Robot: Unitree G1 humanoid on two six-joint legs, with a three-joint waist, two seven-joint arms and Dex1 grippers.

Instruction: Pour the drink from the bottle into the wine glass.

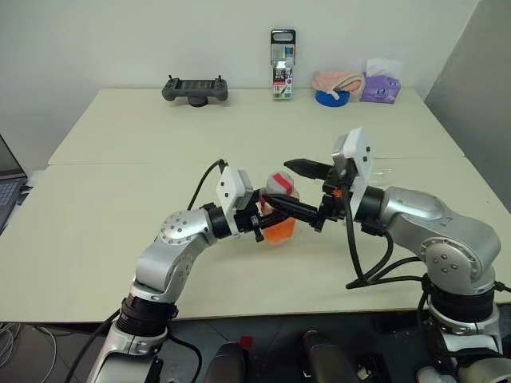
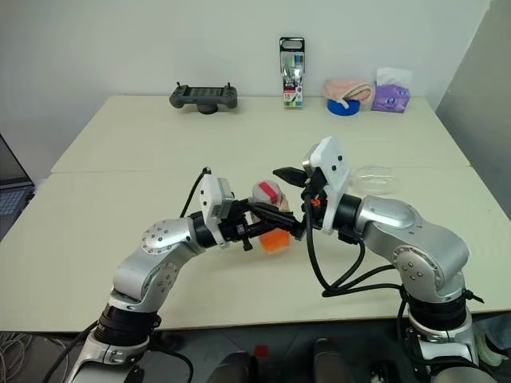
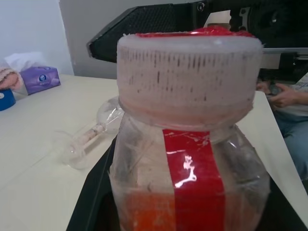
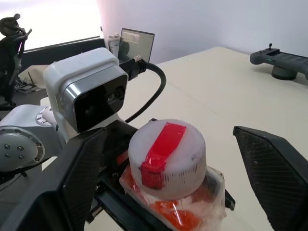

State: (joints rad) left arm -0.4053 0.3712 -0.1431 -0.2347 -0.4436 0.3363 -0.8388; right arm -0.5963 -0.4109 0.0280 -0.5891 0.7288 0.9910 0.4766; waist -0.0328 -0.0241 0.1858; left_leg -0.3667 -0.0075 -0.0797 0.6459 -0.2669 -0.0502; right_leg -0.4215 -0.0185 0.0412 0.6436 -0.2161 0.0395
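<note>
Uncapping step: left gripper point(image 1: 275, 214) clenches the bottle point(image 1: 279, 219) above the desk point(image 1: 120, 199); right gripper point(image 4: 168, 159), jaws released, straddles the cap point(image 4: 166, 151); next, clamp and twist; glass point(image 2: 375, 179) lies on its side behind

1. Bottle point(image 3: 187, 159): clear, crinkled glossy plastic with a ribbed white cap point(image 4: 166, 159) (shiny red tape across it).
2. Counter point(image 1: 120, 231): smooth, matt cream surface.
3. Fingers point(image 4: 269, 173): matt black, finely textured plastic.
</note>
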